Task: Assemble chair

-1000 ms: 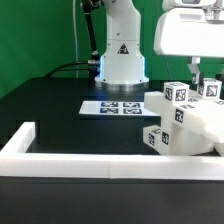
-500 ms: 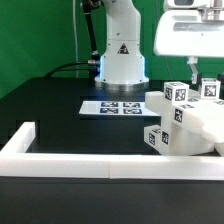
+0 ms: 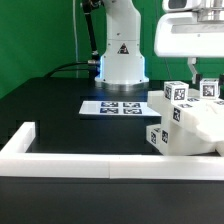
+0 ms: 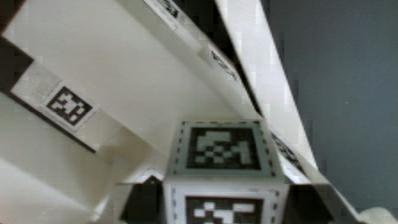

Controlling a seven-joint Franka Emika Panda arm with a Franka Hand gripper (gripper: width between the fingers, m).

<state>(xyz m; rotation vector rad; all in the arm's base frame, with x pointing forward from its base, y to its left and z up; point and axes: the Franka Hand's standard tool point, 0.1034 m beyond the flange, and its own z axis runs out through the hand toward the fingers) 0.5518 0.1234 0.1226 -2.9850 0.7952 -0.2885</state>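
Above the chair (image 3: 190, 125) at the exterior view's right, the end effector (image 3: 195, 72) hangs, partly open.

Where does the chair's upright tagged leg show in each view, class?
Exterior view: the leg stands on the chair at the exterior view's right, under the pincer.
Wrist view: the leg fills the near centre.
Shared landmark: its black-and-white tag.

- One chair (image 3: 185, 128) of white blocky parts, directly below the gripper (image 3: 196, 76).
- Several square tags visible on it in the exterior view.
- One marker board (image 3: 115, 107).
- One long low white rail (image 3: 90, 160).
- One gripper.
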